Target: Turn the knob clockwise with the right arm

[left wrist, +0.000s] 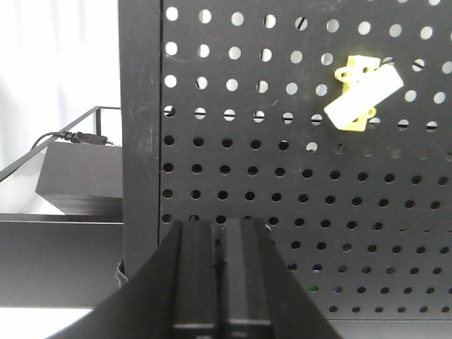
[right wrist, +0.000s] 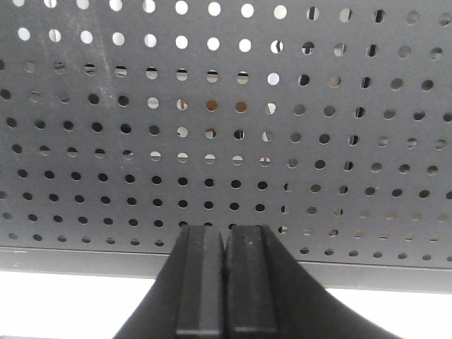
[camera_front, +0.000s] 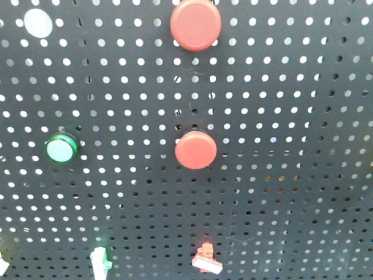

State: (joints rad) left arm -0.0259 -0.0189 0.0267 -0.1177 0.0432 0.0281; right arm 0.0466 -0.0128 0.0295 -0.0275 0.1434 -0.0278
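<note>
In the front view a black pegboard [camera_front: 291, 116] carries a large red round knob [camera_front: 195, 23] at the top middle and a smaller red round one [camera_front: 196, 150] below it at the centre. Neither gripper shows in that view. My right gripper [right wrist: 226, 229] is shut and empty, pointing at the lower part of the pegboard [right wrist: 318, 85] just above its bottom edge; no knob shows in the right wrist view. My left gripper [left wrist: 221, 226] is shut and empty, facing the pegboard [left wrist: 282, 176] near its left edge.
A lit green button [camera_front: 61, 149] sits at the left. A red and white switch [camera_front: 207, 261] and a green and white one [camera_front: 100, 259] are at the bottom. A yellow and white switch [left wrist: 362, 93] shows in the left wrist view, and a black box [left wrist: 78, 173] stands left of the board.
</note>
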